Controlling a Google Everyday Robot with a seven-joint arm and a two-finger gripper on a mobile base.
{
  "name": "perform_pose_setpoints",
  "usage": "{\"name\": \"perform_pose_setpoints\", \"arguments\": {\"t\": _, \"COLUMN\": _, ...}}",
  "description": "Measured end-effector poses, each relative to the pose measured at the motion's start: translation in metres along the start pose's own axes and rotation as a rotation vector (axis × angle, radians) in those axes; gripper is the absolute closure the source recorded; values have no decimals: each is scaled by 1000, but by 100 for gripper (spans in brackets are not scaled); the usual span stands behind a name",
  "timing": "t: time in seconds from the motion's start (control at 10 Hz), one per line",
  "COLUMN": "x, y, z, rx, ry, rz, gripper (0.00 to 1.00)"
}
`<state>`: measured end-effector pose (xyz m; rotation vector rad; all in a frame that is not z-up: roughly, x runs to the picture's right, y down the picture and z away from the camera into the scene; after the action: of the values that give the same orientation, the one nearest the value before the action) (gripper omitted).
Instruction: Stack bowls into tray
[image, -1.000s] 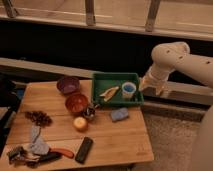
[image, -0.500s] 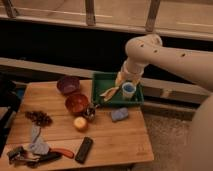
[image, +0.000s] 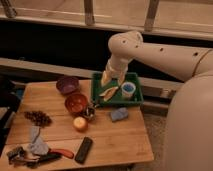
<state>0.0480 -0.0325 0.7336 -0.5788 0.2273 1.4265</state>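
Note:
The dull purple bowl (image: 67, 84) sits at the back of the wooden table (image: 115, 141). In front of it and slightly to the right is the orange-red bowl (image: 76, 103); both are empty and lie left of the tray. The green tray (image: 136, 76) is at the table's back right corner and holds a light-blue cup (image: 128, 90) and a pale yellow object (image: 108, 92). My gripper (image: 106, 79) hangs from the white arm over the tray's left end, open and holding nothing. It is right of both bowls and apart from them.
A tiny metal cup (image: 90, 112) stands just right of the orange-red bowl. In front are a blue sponge (image: 119, 114), an orange fruit (image: 80, 123), a black remote (image: 83, 149), a brown cluster (image: 39, 118), a cloth (image: 36, 145) and a red-handled tool (image: 62, 152). A dark wall and railing rise behind.
The arm has swung left, from beyond the tray's right side to over the tray's left end. The bowls and other objects have not moved.

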Motion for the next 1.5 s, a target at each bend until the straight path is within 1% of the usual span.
{"name": "perform_pose_setpoints", "arguments": {"t": 0.1, "x": 0, "y": 3, "z": 1, "rx": -3, "ry": 1, "rz": -4, "gripper": 39}}
{"name": "perform_pose_setpoints", "arguments": {"t": 0.2, "x": 1, "y": -2, "z": 0, "rx": -5, "ry": 7, "rz": 3, "gripper": 39}}
{"name": "perform_pose_setpoints", "arguments": {"t": 0.3, "x": 3, "y": -6, "z": 4, "rx": -7, "ry": 18, "rz": 3, "gripper": 39}}
{"name": "perform_pose_setpoints", "arguments": {"t": 0.5, "x": 5, "y": 4, "z": 28, "rx": -34, "ry": 47, "rz": -38, "gripper": 39}}
{"name": "perform_pose_setpoints", "arguments": {"t": 0.7, "x": 0, "y": 30, "z": 54, "rx": -75, "ry": 78, "rz": -94, "gripper": 39}}
{"name": "perform_pose_setpoints", "arguments": {"t": 1.0, "x": -2, "y": 87, "z": 94, "rx": -139, "ry": 134, "rz": -220, "gripper": 39}}
{"name": "perform_pose_setpoints", "arguments": {"t": 1.2, "x": -6, "y": 111, "z": 110, "rx": -165, "ry": 146, "rz": -295, "gripper": 39}}
{"name": "perform_pose_setpoints", "arguments": {"t": 1.3, "x": -10, "y": 130, "z": 120, "rx": -181, "ry": 156, "rz": -358, "gripper": 39}}
{"name": "perform_pose_setpoints", "arguments": {"t": 1.5, "x": -15, "y": 145, "z": 124, "rx": -200, "ry": 153, "rz": -407, "gripper": 39}}
